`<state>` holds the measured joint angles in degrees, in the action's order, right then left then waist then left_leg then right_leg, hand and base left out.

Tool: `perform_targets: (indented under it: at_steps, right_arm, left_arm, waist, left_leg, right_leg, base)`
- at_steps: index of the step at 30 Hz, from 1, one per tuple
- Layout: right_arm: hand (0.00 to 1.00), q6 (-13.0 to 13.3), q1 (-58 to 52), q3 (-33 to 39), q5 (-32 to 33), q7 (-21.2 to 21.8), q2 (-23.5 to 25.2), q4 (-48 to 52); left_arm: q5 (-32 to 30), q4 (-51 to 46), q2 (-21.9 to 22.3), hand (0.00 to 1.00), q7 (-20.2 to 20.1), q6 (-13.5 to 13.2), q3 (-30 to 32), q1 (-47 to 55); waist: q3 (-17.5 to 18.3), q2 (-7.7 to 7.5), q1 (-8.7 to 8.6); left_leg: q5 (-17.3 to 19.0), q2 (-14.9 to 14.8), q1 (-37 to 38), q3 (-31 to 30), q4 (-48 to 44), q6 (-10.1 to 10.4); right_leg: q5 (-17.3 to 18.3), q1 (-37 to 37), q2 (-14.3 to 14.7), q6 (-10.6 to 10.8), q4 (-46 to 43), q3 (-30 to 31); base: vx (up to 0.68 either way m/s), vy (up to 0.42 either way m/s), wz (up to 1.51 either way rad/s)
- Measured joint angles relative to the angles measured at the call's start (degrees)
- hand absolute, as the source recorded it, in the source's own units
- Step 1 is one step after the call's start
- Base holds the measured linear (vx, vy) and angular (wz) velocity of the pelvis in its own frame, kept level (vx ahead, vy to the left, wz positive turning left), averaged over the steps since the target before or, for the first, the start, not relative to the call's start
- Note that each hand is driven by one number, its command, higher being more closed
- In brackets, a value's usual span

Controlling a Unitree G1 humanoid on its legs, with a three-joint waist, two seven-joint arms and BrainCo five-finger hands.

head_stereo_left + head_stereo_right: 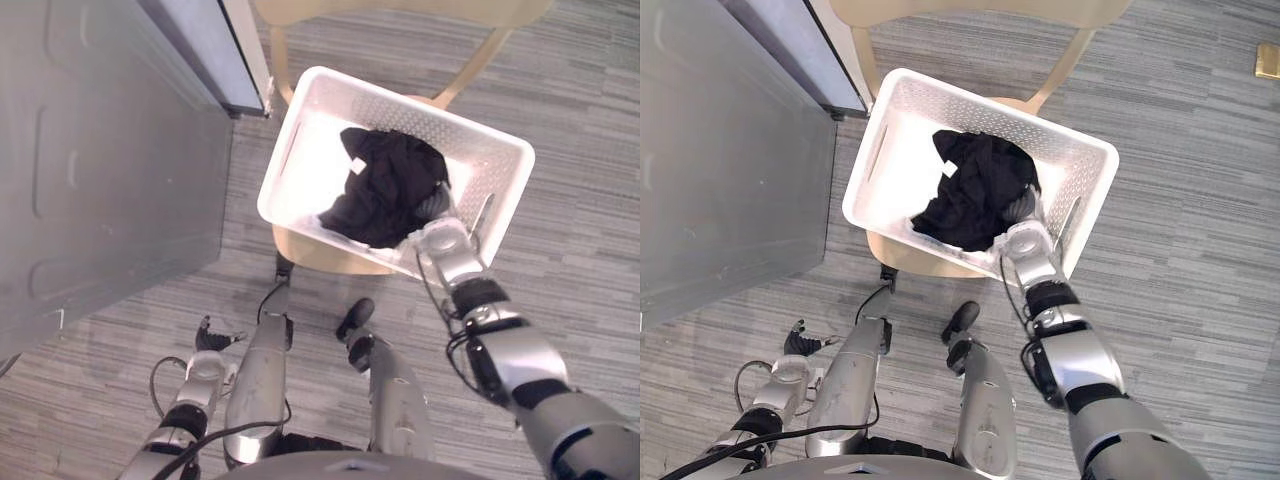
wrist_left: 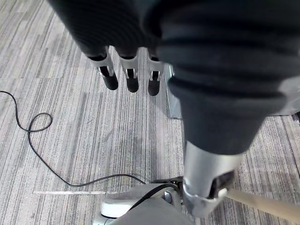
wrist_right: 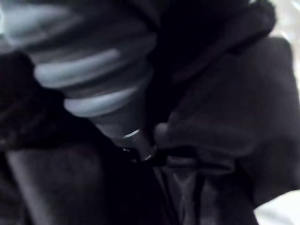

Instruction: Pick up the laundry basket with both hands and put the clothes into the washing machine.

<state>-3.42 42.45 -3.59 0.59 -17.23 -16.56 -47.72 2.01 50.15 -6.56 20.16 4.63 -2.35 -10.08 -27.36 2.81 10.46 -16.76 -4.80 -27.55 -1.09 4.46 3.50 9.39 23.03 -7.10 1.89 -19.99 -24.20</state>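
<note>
grey striped carpet floor (image 1: 580,110) carries a pale wood chair (image 1: 318,256) & a grey machine (image 1: 100,150) just beside it, on the left. white laundry basket (image 1: 300,130) sits directly on chair seat, overhanging it both sides.

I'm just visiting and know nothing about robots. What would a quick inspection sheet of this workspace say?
surface: grey striped carpet floor; a pale wooden chair stands on it.
job's things: white laundry basket rests on the chair; black clothes lie heaped inside it.
clutter: one small yellowish object on the floor, too small to identify.
robot hands: right robot hand reaches into the basket, buried in the clothes; left robot hand hangs low near the floor, open, holding nothing.
cables: a black one loops on the carpet; others run along the robot's arms.
surroundings: large grey appliance beside the basket, possibly the washing machine.
</note>
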Motion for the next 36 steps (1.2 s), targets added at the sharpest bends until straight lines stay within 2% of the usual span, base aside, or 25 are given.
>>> perform_targets:
  at_steps: [1, 3, 8, 11, 16, 20, 22, 23, 25, 29, 33, 36]
  right_arm:
    - [1.0, 0.9, -1.4, 1.0, 4.9, -0.6, 1.7, 1.1]
    - [1.0, 1.9, -3.4, 2.3, 10.1, -0.6, 3.6, 3.6]
    - [1.0, 6.9, -10.1, 3.1, 29.4, -0.4, 9.4, 12.3]
    - [1.0, 8.0, -14.2, 1.5, 34.8, -0.2, 10.8, 18.2]
    - [1.0, 8.5, -20.8, 1.4, 37.6, 0.8, 12.1, 28.5]
    - [1.0, 8.6, -25.9, 1.7, 37.3, 1.9, 13.0, 34.6]
    - [1.0, 8.6, -28.2, 2.2, 37.3, 2.0, 13.2, 37.5]
    - [1.0, 8.7, -29.8, 2.3, 37.2, 2.2, 13.2, 39.1]
    - [1.0, 8.7, -31.7, 3.2, 36.6, 2.5, 13.3, 41.2]
    - [1.0, 8.3, -34.9, 5.0, 34.2, 4.4, 13.6, 45.1]
    - [1.0, 7.3, -37.8, 6.7, 32.8, 4.6, 13.8, 48.7]
    - [1.0, 6.9, -37.8, 8.1, 32.7, 4.7, 13.6, 51.9]
  left_arm:
    - [0.2, 0.0, 0.0, 0.0, 0.1, 0.0, 0.1, 0.0]
    - [0.2, 0.0, 0.1, 0.0, 0.2, 0.0, 0.4, 0.0]
    - [0.6, -0.1, 1.0, 0.0, 0.3, 1.0, 2.9, 0.4]
    - [0.6, -0.1, 1.3, 0.0, 0.3, 1.7, 3.6, 0.8]
    - [0.1, -0.1, 1.3, 0.0, 0.1, 2.2, 5.8, 3.3]
    - [0.0, -2.1, 1.0, 0.0, -0.6, 3.4, 6.8, 7.4]
    - [0.0, -6.6, 1.2, 0.0, -0.7, 3.7, 6.4, 9.9]
    - [0.0, -10.1, 1.1, 0.0, -0.7, 3.6, 5.8, 11.5]
    - [0.0, -15.4, 1.0, 0.0, -0.8, 3.5, 5.5, 12.2]
    - [0.2, -27.4, 1.0, 0.0, -0.7, 2.7, 4.0, 11.8]
    - [0.2, -39.3, 1.4, 0.0, -0.7, 0.8, 1.6, 10.3]
    - [0.6, -42.0, 1.5, 0.0, -1.8, -0.3, -1.2, 7.6]
  waist:
    - [0.0, 0.0, -0.36]
    - [0.0, 0.0, -0.77]
    - [0.0, -0.06, -1.39]
    - [0.1, -0.17, -1.68]
    - [0.9, -0.82, -3.14]
    - [5.3, -2.62, -4.21]
    - [8.3, -3.18, -4.5]
    - [11.0, -3.33, -4.71]
    - [14.5, -3.35, -5.13]
    - [17.6, -3.27, -6.14]
    - [19.8, -2.45, -8.52]
    - [22.0, -1.27, -9.43]
  left_leg:
    - [0.0, 0.0, 0.3, 0.2, 0.0, 0.0]
    - [0.1, 0.0, 0.7, 0.3, 0.0, 0.1]
    - [0.6, -0.1, 4.1, 1.9, 0.0, 0.7]
    - [1.2, -0.2, 6.1, 2.5, 0.0, 1.2]
    - [2.1, 0.2, 9.2, 2.8, 0.0, 0.6]
    - [3.6, 0.7, 12.4, 3.5, 0.0, 0.4]
    - [4.5, 1.1, 14.4, 4.1, 0.0, 0.3]
    - [4.8, 1.3, 15.2, 4.3, 0.0, 0.1]
    - [5.6, 1.5, 16.7, 4.8, 0.0, -0.2]
    - [6.0, 1.5, 18.5, 5.9, 0.0, -0.1]
    - [6.0, 1.6, 20.8, 5.8, 0.0, -0.1]
    - [6.1, 1.7, 21.8, 5.9, 0.0, -0.2]
  right_leg:
    - [0.1, -0.1, -0.1, 0.0, -0.3, 0.2]
    - [0.1, -0.4, -0.1, 0.0, -0.5, 0.4]
    - [0.1, -2.6, -0.3, 0.0, -0.9, 1.9]
    - [0.3, -4.2, -0.3, 0.1, -0.9, 2.5]
    - [0.8, -7.3, -0.7, 0.7, -0.8, 2.8]
    - [1.1, -10.9, -0.8, 1.2, 1.0, 3.2]
    - [1.4, -13.1, -1.1, 1.5, 1.9, 3.4]
    - [1.5, -14.2, -1.1, 1.7, 2.8, 3.5]
    - [1.5, -15.9, -1.2, 1.8, 4.0, 3.7]
    - [1.0, -17.9, -0.7, 1.9, 5.7, 4.6]
    - [-0.4, -21.2, -0.4, 2.2, 8.4, 4.9]
    - [-0.9, -22.4, -0.4, 2.3, 9.2, 5.2]
  base:
    - [0.01, -0.045, -0.06]
    - [0.01, -0.035, -0.04]
    - [0.01, -0.035, -0.11]
    - [0.0, -0.042, -0.06]
    - [0.02, -0.02, 0.01]
    - [0.11, -0.019, -0.02]
    - [0.13, -0.014, -0.04]
    - [0.11, -0.009, -0.03]
    - [0.14, -0.021, -0.05]
    - [0.08, -0.034, -0.15]
    - [0.03, -0.021, -0.09]
    - [-0.03, 0.002, -0.04]
